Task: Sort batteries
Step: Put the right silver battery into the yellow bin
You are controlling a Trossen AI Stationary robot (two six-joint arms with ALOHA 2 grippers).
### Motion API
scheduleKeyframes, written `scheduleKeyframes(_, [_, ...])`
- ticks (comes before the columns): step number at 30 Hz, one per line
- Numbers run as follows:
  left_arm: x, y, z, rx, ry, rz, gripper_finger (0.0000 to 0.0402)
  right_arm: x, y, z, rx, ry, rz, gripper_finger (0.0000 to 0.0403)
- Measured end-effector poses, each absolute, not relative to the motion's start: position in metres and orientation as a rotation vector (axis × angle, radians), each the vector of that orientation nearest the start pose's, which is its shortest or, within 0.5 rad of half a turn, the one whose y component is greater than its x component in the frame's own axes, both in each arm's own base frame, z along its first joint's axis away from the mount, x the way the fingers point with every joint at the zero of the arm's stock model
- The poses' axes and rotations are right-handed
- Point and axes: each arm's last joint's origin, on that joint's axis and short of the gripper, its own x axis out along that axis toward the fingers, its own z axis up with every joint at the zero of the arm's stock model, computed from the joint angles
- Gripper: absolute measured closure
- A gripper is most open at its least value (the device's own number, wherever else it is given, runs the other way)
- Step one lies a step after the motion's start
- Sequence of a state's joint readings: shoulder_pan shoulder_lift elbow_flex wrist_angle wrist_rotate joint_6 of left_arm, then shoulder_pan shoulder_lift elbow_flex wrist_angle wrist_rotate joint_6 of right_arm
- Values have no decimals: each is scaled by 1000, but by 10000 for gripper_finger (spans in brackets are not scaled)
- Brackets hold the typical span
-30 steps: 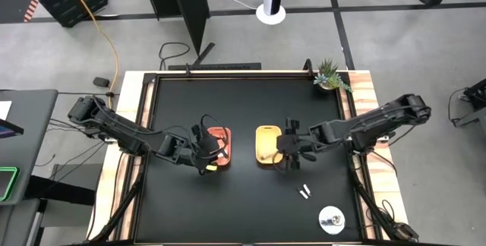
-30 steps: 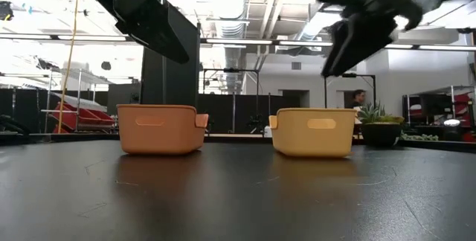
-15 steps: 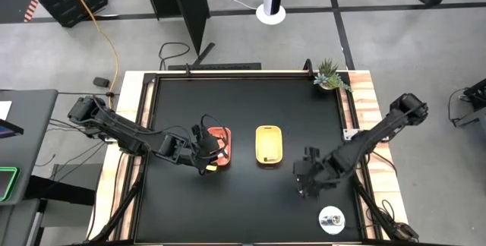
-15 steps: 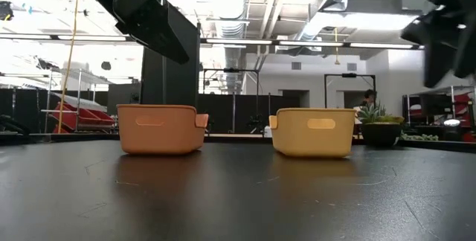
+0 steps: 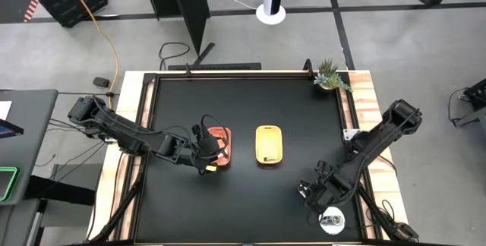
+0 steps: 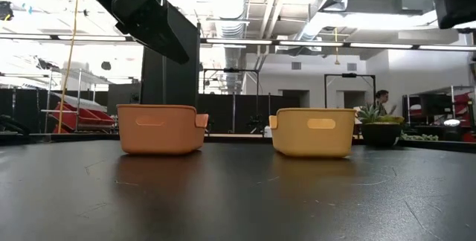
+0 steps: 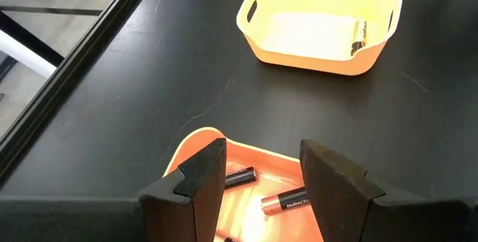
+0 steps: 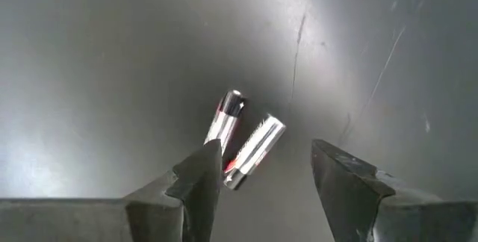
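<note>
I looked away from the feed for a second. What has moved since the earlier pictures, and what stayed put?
The right gripper left the yellow tray and swung toward the table's near right corner. It now hangs with open, empty jaws over the two loose batteries, near the round disc. Unchanged: the left gripper waits open over the orange tray, and both trays sit where they were.

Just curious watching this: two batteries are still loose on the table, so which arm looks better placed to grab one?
The right one. Its gripper hangs open directly over the two loose batteries, while the left gripper waits over the orange tray.
</note>
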State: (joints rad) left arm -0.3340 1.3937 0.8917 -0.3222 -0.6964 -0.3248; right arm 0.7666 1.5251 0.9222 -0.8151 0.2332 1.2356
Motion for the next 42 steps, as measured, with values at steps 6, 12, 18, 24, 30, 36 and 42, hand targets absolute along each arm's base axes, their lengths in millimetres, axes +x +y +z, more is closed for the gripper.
scheduleKeyframes(6, [269, -74, 232, 102, 650, 453, 235, 191, 179, 172, 381, 1275, -422, 182])
scheduleKeyframes(12, [269, -74, 232, 102, 650, 453, 235, 194, 181, 160, 362, 1294, -456, 182])
scheduleKeyframes(18, [269, -74, 232, 107, 651, 451, 235, 196, 179, 152, 353, 1308, -480, 182])
scheduleKeyframes(24, [269, -74, 232, 108, 650, 450, 235, 198, 175, 150, 363, 1307, -496, 185])
scheduleKeyframes(30, [269, -74, 232, 114, 651, 448, 235, 199, 173, 150, 379, 1332, -504, 216])
scheduleKeyframes(36, [269, -74, 232, 114, 651, 448, 235, 197, 173, 149, 410, 1348, -526, 239])
scheduleKeyframes(42, [269, -74, 232, 115, 652, 447, 235, 190, 169, 135, 478, 1362, -530, 245])
